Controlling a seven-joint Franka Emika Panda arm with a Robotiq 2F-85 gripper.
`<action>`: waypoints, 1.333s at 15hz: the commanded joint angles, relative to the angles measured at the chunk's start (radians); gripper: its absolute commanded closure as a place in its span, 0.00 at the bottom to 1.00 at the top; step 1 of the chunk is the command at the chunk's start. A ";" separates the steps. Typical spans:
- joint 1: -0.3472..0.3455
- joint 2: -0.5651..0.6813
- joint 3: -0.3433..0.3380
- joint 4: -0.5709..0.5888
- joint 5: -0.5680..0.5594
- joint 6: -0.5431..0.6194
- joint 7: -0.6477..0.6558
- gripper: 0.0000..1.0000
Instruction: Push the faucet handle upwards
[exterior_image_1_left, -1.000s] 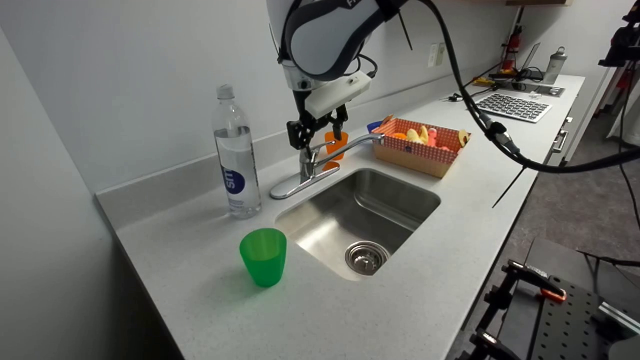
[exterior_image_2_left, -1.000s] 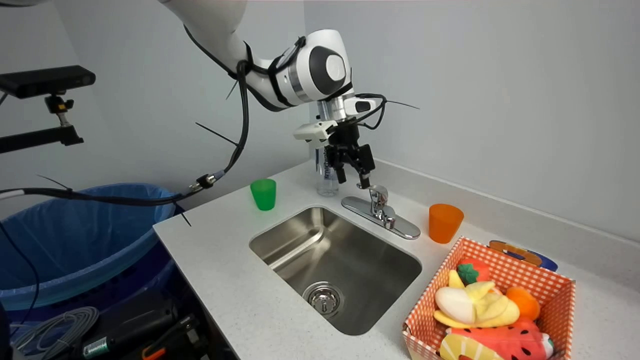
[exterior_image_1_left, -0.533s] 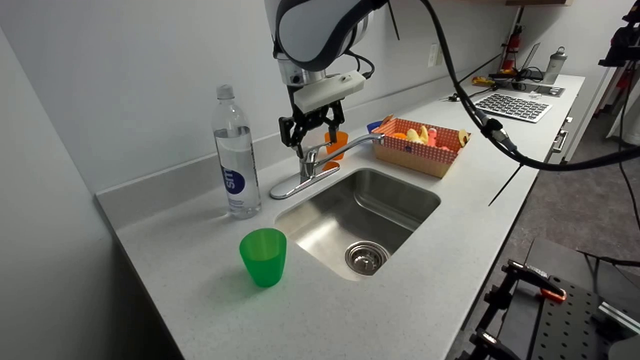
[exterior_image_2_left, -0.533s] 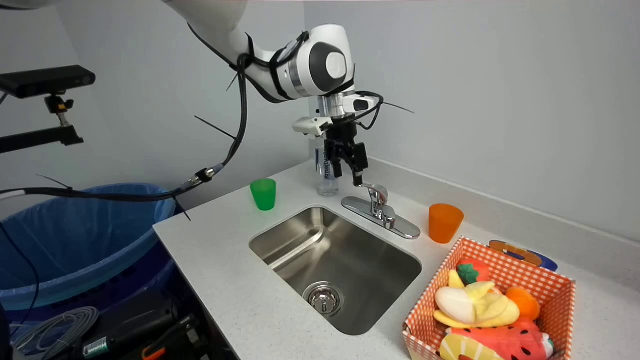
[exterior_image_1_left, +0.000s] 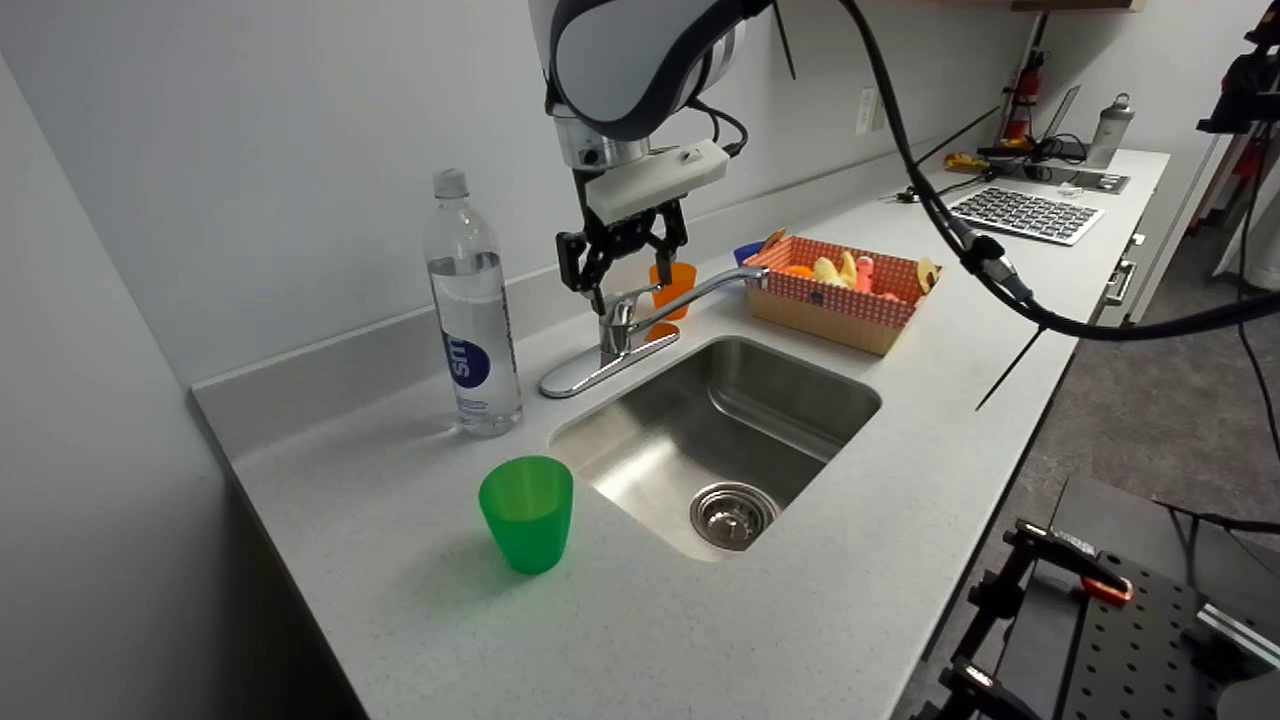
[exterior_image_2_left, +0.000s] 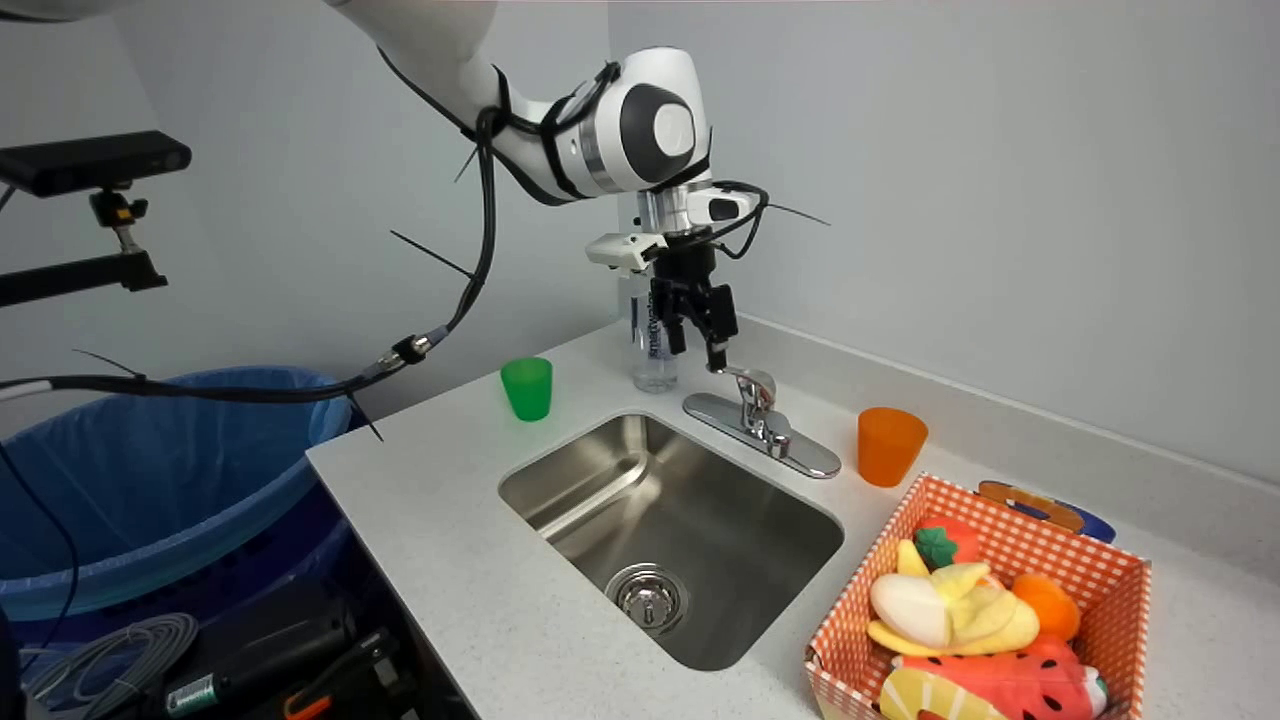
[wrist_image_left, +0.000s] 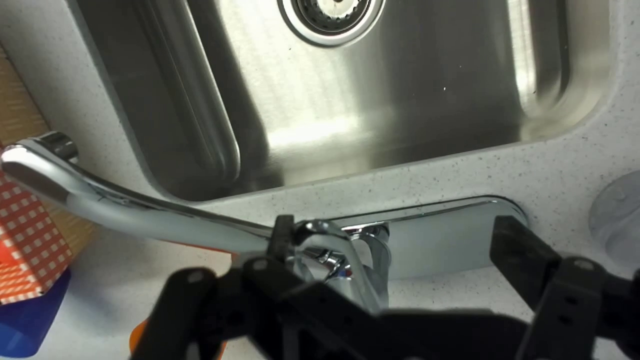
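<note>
The faucet handle (exterior_image_1_left: 628, 299) is a short chrome lever on top of the faucet body. It also shows in an exterior view (exterior_image_2_left: 752, 378) and in the wrist view (wrist_image_left: 327, 242). My gripper (exterior_image_1_left: 632, 285) hangs above the faucet, pointing down, and is open; it also shows in an exterior view (exterior_image_2_left: 697, 350). In the wrist view the gripper (wrist_image_left: 395, 240) has its fingers wide apart, with the lever between them, close against the left finger. I cannot tell whether that finger touches the lever. The gripper's body hides the lever's lower part in the wrist view.
The long chrome spout (exterior_image_1_left: 705, 290) reaches toward a checked basket (exterior_image_2_left: 1110, 590) of toy fruit. The steel sink (exterior_image_2_left: 560, 540) lies in front. A water bottle (exterior_image_1_left: 475, 340), an orange cup (exterior_image_2_left: 890, 447) and a green cup (exterior_image_1_left: 527, 515) stand around it. A wall is behind.
Over the last second my gripper has shifted a little toward the water bottle and stayed open. In the last half second it has hardly moved. The handle shows no clear change.
</note>
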 joint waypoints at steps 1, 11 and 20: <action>0.015 0.000 -0.017 0.002 0.008 -0.002 -0.005 0.00; 0.015 0.001 -0.017 0.003 0.008 -0.002 -0.005 0.00; -0.018 0.051 -0.051 0.058 0.046 -0.023 -0.006 0.00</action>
